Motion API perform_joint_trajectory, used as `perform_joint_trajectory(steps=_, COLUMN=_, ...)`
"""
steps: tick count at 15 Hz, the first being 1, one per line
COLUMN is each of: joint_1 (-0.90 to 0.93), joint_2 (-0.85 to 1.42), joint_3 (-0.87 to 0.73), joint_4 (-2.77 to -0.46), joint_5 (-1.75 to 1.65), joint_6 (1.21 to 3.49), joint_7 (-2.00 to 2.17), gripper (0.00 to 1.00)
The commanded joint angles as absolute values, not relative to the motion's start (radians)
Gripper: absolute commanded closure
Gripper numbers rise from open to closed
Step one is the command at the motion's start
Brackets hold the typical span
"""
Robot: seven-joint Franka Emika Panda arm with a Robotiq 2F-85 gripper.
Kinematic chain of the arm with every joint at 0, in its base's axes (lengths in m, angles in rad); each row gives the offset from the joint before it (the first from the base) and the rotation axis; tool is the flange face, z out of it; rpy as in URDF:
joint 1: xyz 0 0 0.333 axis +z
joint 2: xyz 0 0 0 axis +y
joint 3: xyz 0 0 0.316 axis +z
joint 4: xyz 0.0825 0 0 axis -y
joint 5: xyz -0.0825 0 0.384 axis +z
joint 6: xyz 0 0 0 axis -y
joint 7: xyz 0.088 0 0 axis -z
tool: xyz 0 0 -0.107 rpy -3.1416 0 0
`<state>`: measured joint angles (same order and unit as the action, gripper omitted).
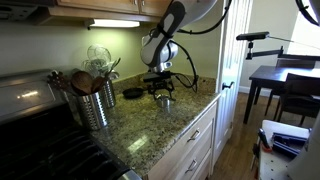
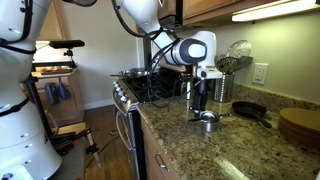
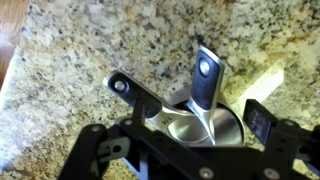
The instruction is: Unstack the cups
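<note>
The hand (image 3: 182, 132) stood open astride stacked shiny steel measuring cups (image 3: 203, 118) on the speckled granite counter (image 3: 90, 45). Being nested, the cups might lift together.

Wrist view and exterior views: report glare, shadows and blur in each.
In an exterior view the white under-cabinet strip light blows out, the black stove corner dark; in an exterior view a strip light glares top right; the wrist view is soft, with highlights on the shiny steel measuring cup.
</note>
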<state>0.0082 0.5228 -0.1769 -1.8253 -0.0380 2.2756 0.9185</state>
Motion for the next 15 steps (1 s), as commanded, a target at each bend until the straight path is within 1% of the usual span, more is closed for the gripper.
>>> perform_joint_trajectory(steps=1, joint_1=0.002, joint_2=0.487, joint_3=-0.175, joint_4=-1.853, joint_5=0.002, joint_6=2.278, joint_7=0.934, gripper=0.0)
perform_joint_trajectory(steps=3, joint_1=-0.001, joint_2=0.487, joint_3=-0.172, joint_4=-1.852, joint_5=0.022, joint_6=2.279, joint_7=0.932, gripper=0.0)
perform_joint_trajectory(steps=5, joint_1=0.001, joint_2=0.488, joint_3=-0.172, joint_4=-1.853, joint_5=0.035, joint_6=2.28, joint_7=0.933, gripper=0.19)
perform_joint_trajectory(steps=6, joint_1=0.001, joint_2=0.488, joint_3=-0.172, joint_4=-1.853, joint_5=0.04, joint_6=2.279, joint_7=0.932, gripper=0.32)
perform_joint_trajectory(steps=7, joint_1=0.001, joint_2=0.488, joint_3=-0.172, joint_4=-1.854, joint_5=0.045, joint_6=2.28, joint_7=0.932, gripper=0.4)
perform_joint_trajectory(steps=15, joint_1=0.002, joint_2=0.489, joint_3=-0.171, joint_4=-1.853, joint_5=0.052, joint_6=2.273, joint_7=0.929, gripper=0.92)
